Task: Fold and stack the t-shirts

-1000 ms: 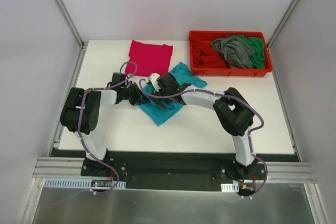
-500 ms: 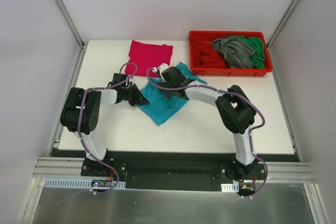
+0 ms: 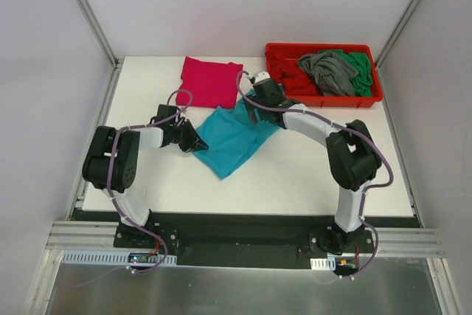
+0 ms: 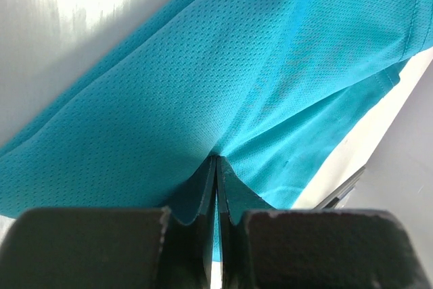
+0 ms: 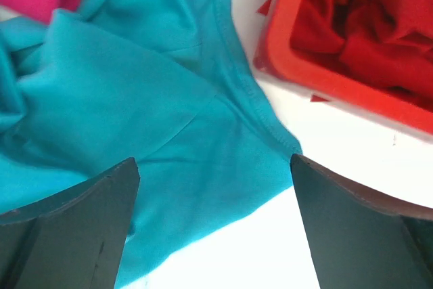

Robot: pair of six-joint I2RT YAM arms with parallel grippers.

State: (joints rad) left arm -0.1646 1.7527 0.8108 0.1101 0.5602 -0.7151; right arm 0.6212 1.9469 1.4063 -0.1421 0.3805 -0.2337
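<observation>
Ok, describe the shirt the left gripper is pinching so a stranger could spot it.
On the white table, look at the middle. The teal-blue t-shirt lies loosely spread there, its left corner pinched by the left gripper. It is the only blue item; the magenta-pink shirt behind it is folded flat.

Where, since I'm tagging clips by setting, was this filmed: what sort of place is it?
Probably a robotics lab test cell: a white tabletop walled by plain white panels on aluminium frame rails, with a black-and-white left robot arm and right robot arm bolted at its near edge.
</observation>
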